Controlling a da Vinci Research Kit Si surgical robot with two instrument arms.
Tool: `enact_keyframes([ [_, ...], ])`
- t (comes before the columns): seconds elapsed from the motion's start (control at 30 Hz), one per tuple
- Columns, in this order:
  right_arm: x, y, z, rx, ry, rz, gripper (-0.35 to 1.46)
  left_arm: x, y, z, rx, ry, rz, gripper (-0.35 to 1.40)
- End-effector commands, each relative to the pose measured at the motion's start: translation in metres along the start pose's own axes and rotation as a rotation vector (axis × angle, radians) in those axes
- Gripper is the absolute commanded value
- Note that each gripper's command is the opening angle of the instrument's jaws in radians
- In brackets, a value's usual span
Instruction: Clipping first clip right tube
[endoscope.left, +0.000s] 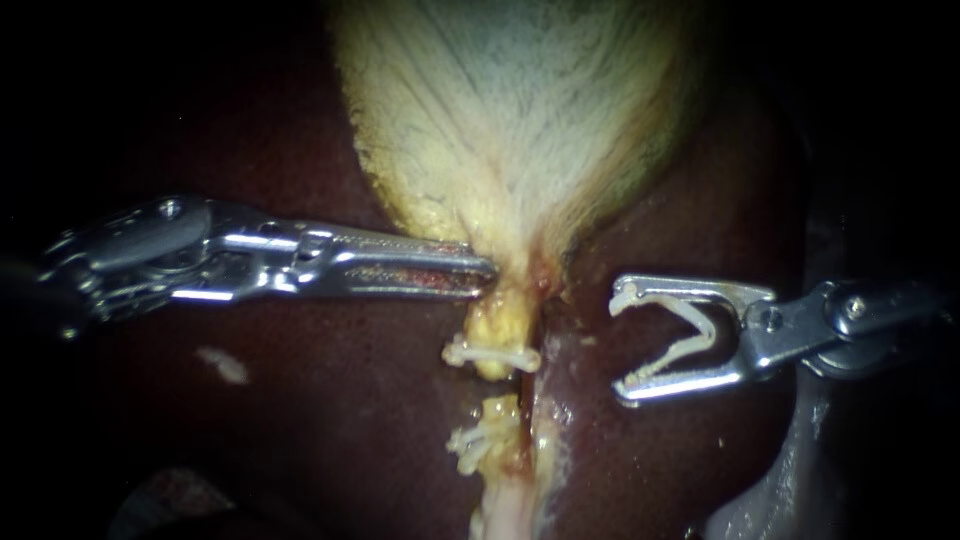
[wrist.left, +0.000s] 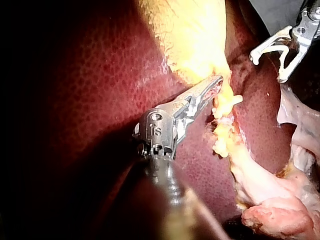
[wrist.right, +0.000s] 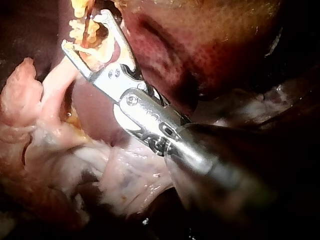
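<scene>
In the endoscope view, my left instrument (endoscope.left: 480, 270), entering from nine o'clock, pinched the gallbladder (endoscope.left: 520, 120) neck, likely to tension the right tube (endoscope.left: 548, 400) at six o'clock. My right instrument (endoscope.left: 618, 342), from three o'clock, cradled an open clip (endoscope.left: 672, 357) in spread jaws, short of it. The left wrist view showed the same gap.

Your left instrument (endoscope.left: 488, 271) and right instrument (endoscope.left: 619, 344) are glossy metal. The clip (endoscope.left: 710, 331) looks plastic; the liver (endoscope.left: 330, 400) glistens, the gallbladder (endoscope.left: 520, 110) is matt.
</scene>
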Motion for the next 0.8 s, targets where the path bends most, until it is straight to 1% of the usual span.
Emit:
enact_keyframes([
  [0.03, 0.0, 0.0, 0.0, 0.0, 0.0, 0.0, 0.6, 0.0, -0.0001, 0.0, 0.001, 0.0, 0.0, -0.35],
  [0.2, -0.0002, -0.0001, 0.0003, 0.0, 0.0, -0.002, 0.6, 0.0, -0.0004, -0.0004, 0.002, 0.001, 0.001, -0.35],
  [0.3, -0.0008, -0.0004, 0.001, 0.002, -0.001, -0.007, 0.6, 0.0, -0.0008, -0.0008, 0.004, 0.001, 0.001, -0.35],
  [0.4, -0.0019, -0.001, 0.0022, 0.016, -0.001, -0.015, 0.6, -0.0002, -0.0011, -0.0017, 0.008, 0.003, -0.006, -0.35],
  [0.5, -0.0034, -0.0016, 0.004, 0.037, -0.002, 0.02, 0.6, -0.0007, -0.0012, -0.0032, 0.019, 0.007, -0.009, -0.35],
  [0.6, -0.0047, -0.0022, 0.0059, 0.049, -0.004, 0.043, 0.59, -0.0013, -0.0011, -0.005, 0.011, 0.004, -0.012, -0.35],
  [0.73, -0.0061, -0.0024, 0.0081, 0.084, -0.008, 0.073, 0.58, -0.0025, -0.0012, -0.0066, 0.005, 0.002, -0.019, -0.35],
  [0.8, -0.0068, -0.0023, 0.009, 0.089, -0.01, 0.079, 0.58, -0.0033, -0.0015, -0.0074, 0.0, 0.001, -0.024, -0.35],
])
